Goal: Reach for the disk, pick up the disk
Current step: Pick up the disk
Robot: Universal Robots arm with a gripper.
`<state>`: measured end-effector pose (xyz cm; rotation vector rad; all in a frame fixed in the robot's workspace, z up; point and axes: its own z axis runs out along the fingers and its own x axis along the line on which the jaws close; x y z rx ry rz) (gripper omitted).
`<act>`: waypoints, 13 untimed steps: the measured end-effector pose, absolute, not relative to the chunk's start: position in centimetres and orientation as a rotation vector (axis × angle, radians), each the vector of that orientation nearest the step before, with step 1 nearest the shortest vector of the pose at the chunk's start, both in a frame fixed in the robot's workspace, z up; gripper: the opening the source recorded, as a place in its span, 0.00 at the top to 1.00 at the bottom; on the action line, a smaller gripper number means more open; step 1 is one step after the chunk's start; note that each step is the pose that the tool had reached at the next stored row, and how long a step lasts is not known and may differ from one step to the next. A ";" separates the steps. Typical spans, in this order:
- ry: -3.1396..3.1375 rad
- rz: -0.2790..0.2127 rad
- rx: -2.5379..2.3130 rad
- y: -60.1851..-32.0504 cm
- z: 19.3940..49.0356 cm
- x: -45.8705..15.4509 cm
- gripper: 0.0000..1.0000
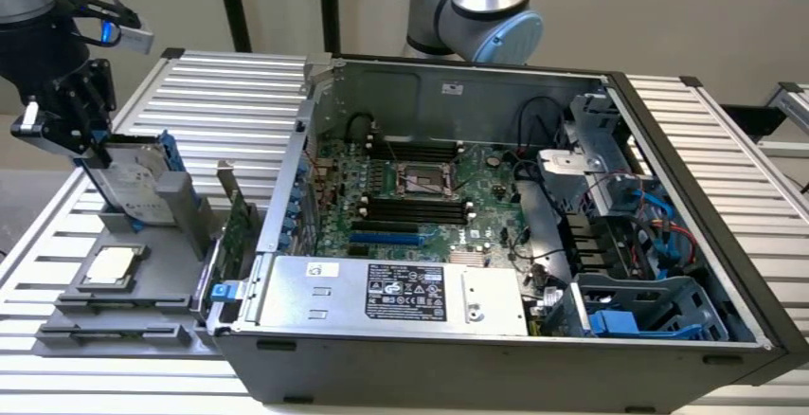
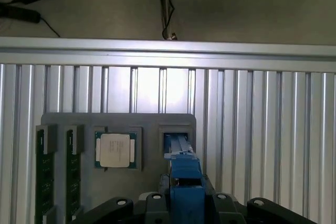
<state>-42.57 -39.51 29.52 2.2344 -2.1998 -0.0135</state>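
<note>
Your claw (image 1: 98, 154) (image 2: 185, 182) is narrow and closed on the top edge of the disk (image 1: 136, 183) (image 2: 181, 153), with its jaws pressed against the blue rail on either side. No gap shows in the wrist view.

You've got the disk upright, tilted a bit, with its lower end still seated in the slot of the grey tray (image 1: 76, 325) (image 2: 152, 124). It isn't clear of the slot.

In the same tray, the square silver chip (image 1: 112, 265) (image 2: 115, 149) sits in the pocket just beside the disk slot. Two memory sticks (image 2: 44, 174) are in the slots beyond it.

The tray rests on the ribbed aluminium table (image 1: 227, 83) (image 2: 262, 129), at the exterior view's left.

To the tray's right in that view, touching or nearly so, is the open computer case (image 1: 506, 358). Its motherboard (image 1: 418, 188) is exposed, and the silver power supply (image 1: 316, 292) with a black label sits along the near side.
</note>
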 end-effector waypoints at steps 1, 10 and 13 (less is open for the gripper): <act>-2.200 -0.013 2.234 -39.5 29.6 -42.6 0.67; -2.199 -0.014 2.235 -39.5 30.7 -42.6 0.67; -2.199 -0.014 2.235 -39.5 31.5 -42.6 0.67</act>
